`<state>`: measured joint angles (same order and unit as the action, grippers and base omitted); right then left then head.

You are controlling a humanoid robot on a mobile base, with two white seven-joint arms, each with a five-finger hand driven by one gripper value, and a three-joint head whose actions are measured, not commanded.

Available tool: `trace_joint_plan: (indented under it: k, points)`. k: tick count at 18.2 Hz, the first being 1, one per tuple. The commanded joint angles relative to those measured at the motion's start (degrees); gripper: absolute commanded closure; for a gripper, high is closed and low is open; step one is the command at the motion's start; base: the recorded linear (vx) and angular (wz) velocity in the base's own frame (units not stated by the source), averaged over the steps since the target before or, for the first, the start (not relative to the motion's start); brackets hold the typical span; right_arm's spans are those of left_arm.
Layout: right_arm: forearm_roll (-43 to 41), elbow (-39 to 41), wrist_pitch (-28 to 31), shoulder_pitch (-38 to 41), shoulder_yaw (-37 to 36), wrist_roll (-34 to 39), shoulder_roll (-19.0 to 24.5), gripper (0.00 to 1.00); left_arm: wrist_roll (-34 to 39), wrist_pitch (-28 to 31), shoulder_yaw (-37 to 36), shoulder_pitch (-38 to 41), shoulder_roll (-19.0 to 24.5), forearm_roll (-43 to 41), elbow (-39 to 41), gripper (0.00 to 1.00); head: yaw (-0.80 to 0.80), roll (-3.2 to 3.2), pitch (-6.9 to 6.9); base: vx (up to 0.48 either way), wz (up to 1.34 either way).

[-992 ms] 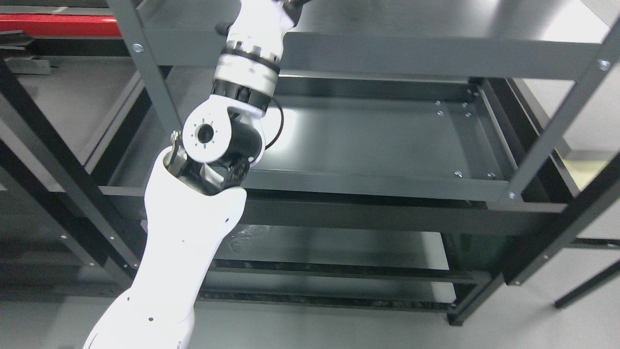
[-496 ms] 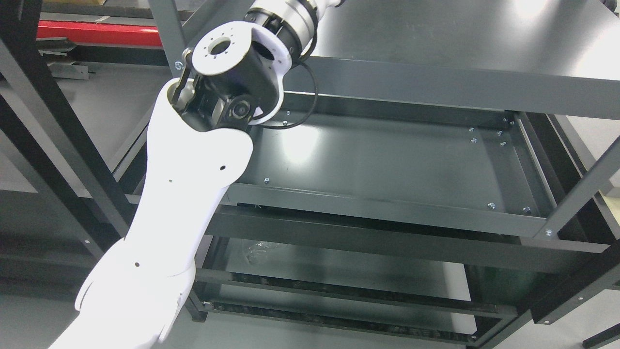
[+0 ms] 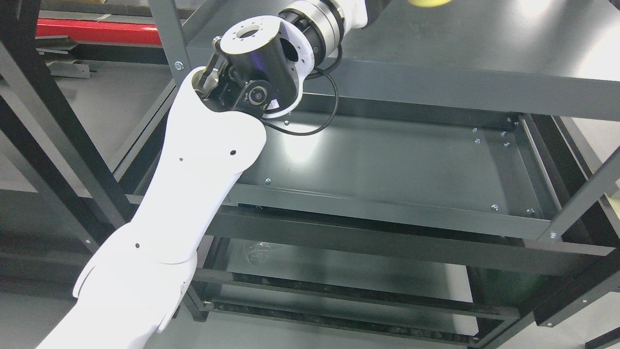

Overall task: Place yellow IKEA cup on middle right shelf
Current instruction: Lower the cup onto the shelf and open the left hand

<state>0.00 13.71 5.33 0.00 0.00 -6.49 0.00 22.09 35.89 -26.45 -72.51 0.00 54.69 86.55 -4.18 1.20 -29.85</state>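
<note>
Where the left arm [image 3: 193,194] rises from the lower left corner, its white forearm shell crosses in front of the near left post of the dark grey metal shelving unit [image 3: 387,218] and hides that corner of the rack. Below it, the bottom shelf [image 3: 339,264] carries a faint crumpled piece of clear plastic [image 3: 256,251] near its left end. Beyond the forearm, the black and white wrist joint [image 3: 261,72] sits over the left end of the middle shelf [image 3: 387,160], with a black cable [image 3: 315,128] looping down beside it towards the shelf surface. Farther on, the wrist passes over the upper shelf [image 3: 460,53] and leaves the picture at the top edge, so the hand itself is cut off and its fingers cannot be told. At the far top edge, right of the wrist, a small sliver of the yellow cup [image 3: 428,2] shows above the upper shelf. Off to the far left lie a grey floor and a red bar [image 3: 97,31].
</note>
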Motion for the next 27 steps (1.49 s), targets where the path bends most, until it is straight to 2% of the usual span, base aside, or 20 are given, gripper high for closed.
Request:
trace_joint_plan:
  k: [1,3,7,9,18,27]
  points:
    - [-1.41,0.00,0.03,0.79,0.97,-0.19,-1.00,0.01,-0.30,0.05,-3.08,-0.44,1.00,-0.19,-8.93,0.79,0.00,0.00,0.00,0.000,0.00]
    - [-1.41,0.00,0.03,0.79,0.97,-0.19,-1.00,0.01,-0.47,0.32,-3.60,-0.44,1.00,-0.99,-10.86,0.69,0.00,0.00,0.00,-0.003,-0.03]
    - [-1.41,0.00,0.03,0.79,0.97,-0.19,-1.00,0.01,-3.45,0.41,-6.06,-0.52,1.00,-6.07,-12.81,0.34,0.00,0.00,0.00,0.002,0.01]
    - [-1.41,0.00,0.03,0.79,0.97,-0.19,-1.00,0.01,-4.51,0.41,-7.03,-0.61,1.00,-7.75,-12.81,0.22,0.00,0.00,0.00,0.000,0.00]
    - [-1.41,0.00,0.03,0.70,0.97,-0.19,-1.00,0.01,-4.34,0.23,-8.18,-0.79,1.00,-8.81,-12.28,0.01,0.00,0.00,0.00,0.000,0.00]
    - [-1.41,0.00,0.03,0.79,0.97,-0.19,-1.00,0.01,-4.34,-1.62,-2.91,-0.79,1.00,-8.90,-8.33,0.01,0.00,0.00,0.00,0.000,0.00]
